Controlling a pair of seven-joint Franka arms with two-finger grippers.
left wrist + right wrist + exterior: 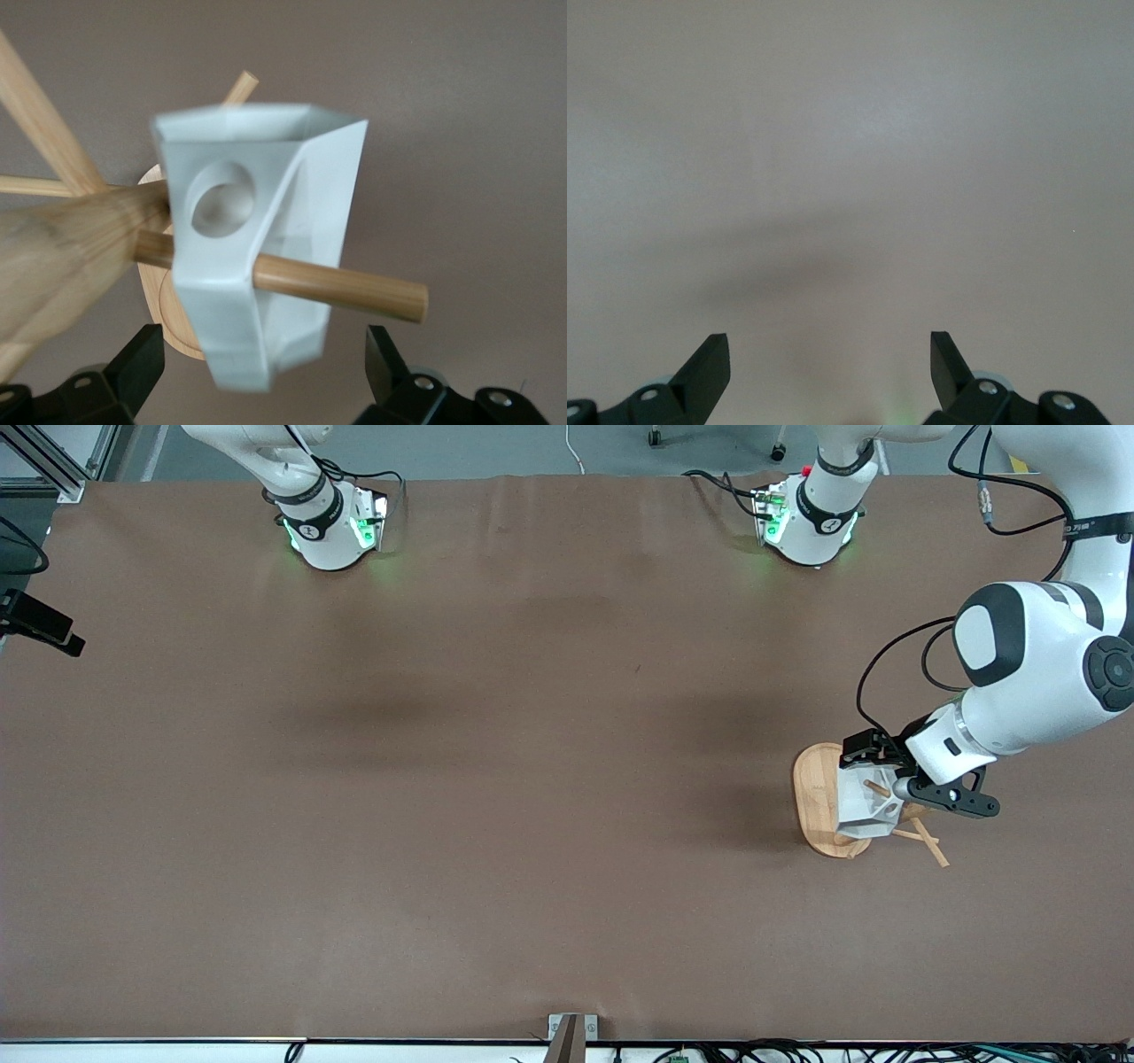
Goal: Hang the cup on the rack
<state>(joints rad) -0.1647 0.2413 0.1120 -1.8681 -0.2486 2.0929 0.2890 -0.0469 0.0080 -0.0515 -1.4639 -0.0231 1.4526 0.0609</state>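
Start at the upper left of the front view: your right arm waits there, and its wrist view shows the right hand (830, 359) with fingers spread wide, holding nothing, bare brown bench (443, 779) beneath. Move to the lower right of the front view: the rack (819, 802) stands at the left arm's end of the bench. The cup (257, 239) hangs on a peg (354, 290) running through its handle. Your left hand (266, 363) sits just beside it, fingers apart, gripping nothing.
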